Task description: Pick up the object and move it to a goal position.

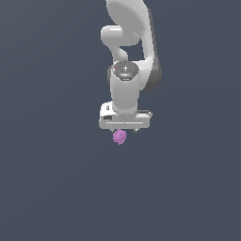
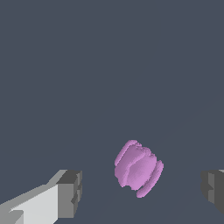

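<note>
A: Gripper (image 2: 140, 192) is spread wide, grey fingers (image 2: 70, 192) either side of the object (image 2: 138, 168), touching nothing.

B: It sits on the worktop (image 1: 47, 188) directly beneath. Looks light and rigid (lumpy, faceted); I'd pinch across its rounded middle, since ridges may slip.

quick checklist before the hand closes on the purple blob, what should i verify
1. Hand open: ok, fingers stand wide apart.
2. Purple blob between the fingers: ok in the wrist view, with gaps on both sides.
3. Fingers touching the blob: not yet, clear space on each side.
4. Hand low enough around the blob: cannot tell; in the exterior view the blob shows just below the hand.
5. Goal position marked: cannot tell, no marker visible.
</note>
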Action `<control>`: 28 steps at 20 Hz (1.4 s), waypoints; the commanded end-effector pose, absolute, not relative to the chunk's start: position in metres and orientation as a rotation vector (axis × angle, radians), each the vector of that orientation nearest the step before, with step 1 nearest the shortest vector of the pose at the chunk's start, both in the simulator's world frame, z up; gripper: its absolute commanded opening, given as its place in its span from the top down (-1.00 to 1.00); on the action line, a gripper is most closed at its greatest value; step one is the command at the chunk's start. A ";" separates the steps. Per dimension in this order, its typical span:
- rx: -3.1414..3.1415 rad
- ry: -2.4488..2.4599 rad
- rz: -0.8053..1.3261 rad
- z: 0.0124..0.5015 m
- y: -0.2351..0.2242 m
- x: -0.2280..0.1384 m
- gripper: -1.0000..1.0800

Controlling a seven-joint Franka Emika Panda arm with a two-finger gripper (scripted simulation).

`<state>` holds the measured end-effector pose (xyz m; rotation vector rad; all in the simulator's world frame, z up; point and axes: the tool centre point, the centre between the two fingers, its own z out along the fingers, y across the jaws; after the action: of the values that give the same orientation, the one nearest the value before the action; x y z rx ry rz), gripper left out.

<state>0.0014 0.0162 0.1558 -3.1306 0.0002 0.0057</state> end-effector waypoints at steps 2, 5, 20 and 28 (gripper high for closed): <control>-3.131 0.000 0.006 0.156 0.016 0.002 -0.92; -3.132 0.003 -0.004 0.160 0.013 0.005 -0.92; -3.137 -0.053 -0.023 0.164 0.006 0.009 -0.92; -3.132 -0.248 -0.019 0.154 0.004 0.003 -0.92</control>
<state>0.0047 0.0042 0.1564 -3.1341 -0.2035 -0.0205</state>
